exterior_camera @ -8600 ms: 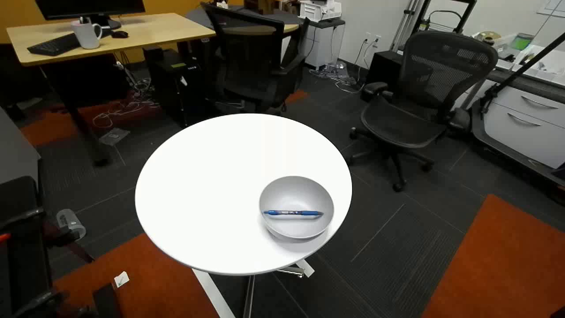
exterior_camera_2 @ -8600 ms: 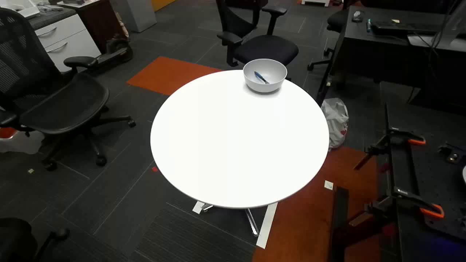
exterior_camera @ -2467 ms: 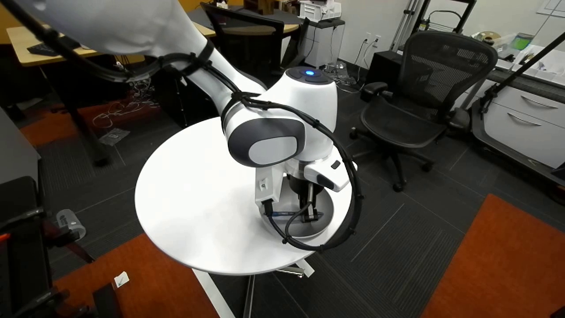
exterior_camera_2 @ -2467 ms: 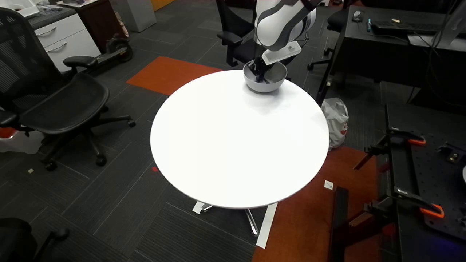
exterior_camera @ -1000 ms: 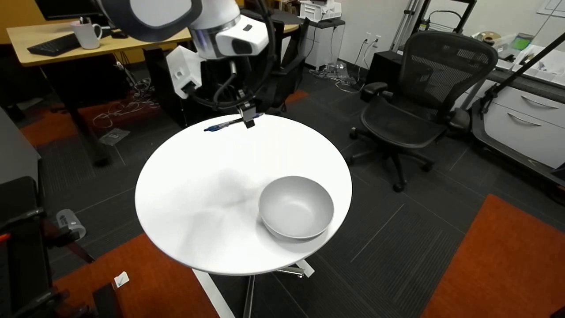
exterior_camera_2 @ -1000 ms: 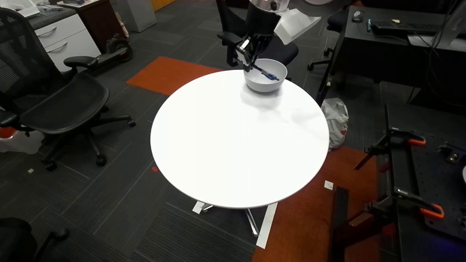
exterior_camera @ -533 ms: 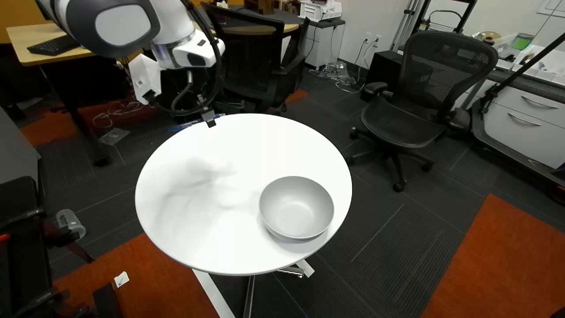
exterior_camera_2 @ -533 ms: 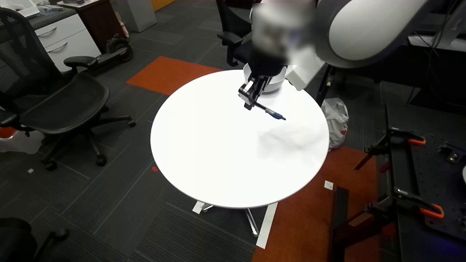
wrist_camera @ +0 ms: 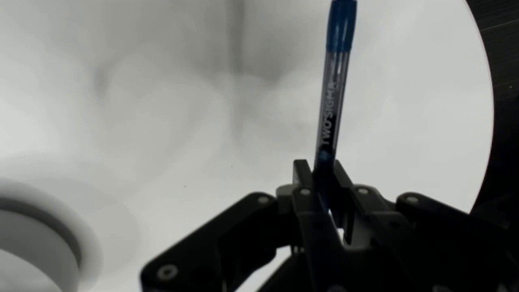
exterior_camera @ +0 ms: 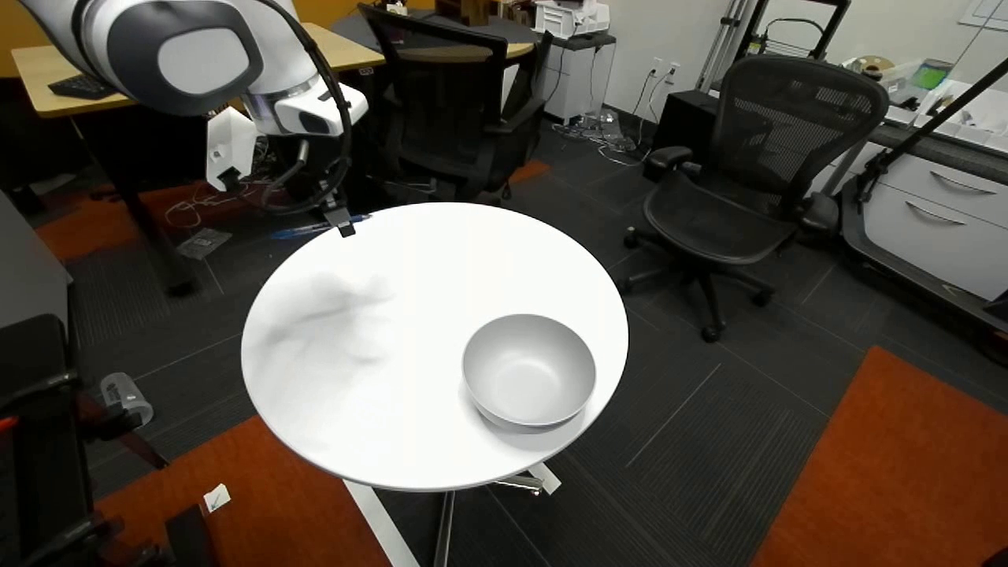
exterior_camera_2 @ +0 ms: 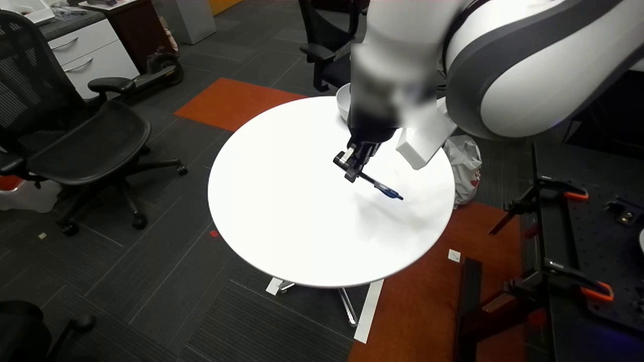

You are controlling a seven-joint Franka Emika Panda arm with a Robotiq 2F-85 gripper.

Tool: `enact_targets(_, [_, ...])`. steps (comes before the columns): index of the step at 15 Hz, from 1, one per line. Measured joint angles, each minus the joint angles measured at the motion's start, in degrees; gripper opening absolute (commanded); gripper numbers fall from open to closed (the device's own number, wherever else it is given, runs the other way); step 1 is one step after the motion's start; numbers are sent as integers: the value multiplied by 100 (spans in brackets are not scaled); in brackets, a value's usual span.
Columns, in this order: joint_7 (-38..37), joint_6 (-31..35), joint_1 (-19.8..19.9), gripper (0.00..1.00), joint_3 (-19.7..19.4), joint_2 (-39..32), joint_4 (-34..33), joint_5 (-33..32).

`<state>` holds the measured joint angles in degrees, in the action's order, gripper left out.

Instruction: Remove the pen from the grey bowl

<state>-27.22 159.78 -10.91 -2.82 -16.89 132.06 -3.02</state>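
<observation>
The blue pen (wrist_camera: pixel 334 89), with a clear barrel, is pinched between the fingertips of my gripper (wrist_camera: pixel 323 173), and its blue end sticks out past them. In both exterior views the gripper (exterior_camera_2: pixel 353 170) carries the pen (exterior_camera_2: pixel 386 189) roughly level above the white table, with a shadow beneath, well away from the bowl. The grey bowl (exterior_camera: pixel 528 370) stands upright near the table's edge, its inside bare in an exterior view. Elsewhere the arm covers most of the bowl (exterior_camera_2: pixel 343 103). Only part of the bowl (wrist_camera: pixel 44 243) shows at the wrist view's lower left corner.
The round white table (exterior_camera: pixel 409 449) has an open rim all round. Black mesh chairs (exterior_camera: pixel 795 134) and a wooden desk (exterior_camera: pixel 346 51) stand beyond it. In an exterior view, a dark bench with orange-tipped clamps (exterior_camera_2: pixel 598 291) lies to one side.
The pen lay in the bowl in the oldest frames; my gripper reached in and lifted it out. Over the last second, pen and gripper moved further from the bowl across the table.
</observation>
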Motion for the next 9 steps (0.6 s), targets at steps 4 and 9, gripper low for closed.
enact_targets(4, [-24, 0, -46, 3, -167, -234, -3, -159])
enact_targets(9, [-13, 0, -116, 3, -164, -556, -16, -160])
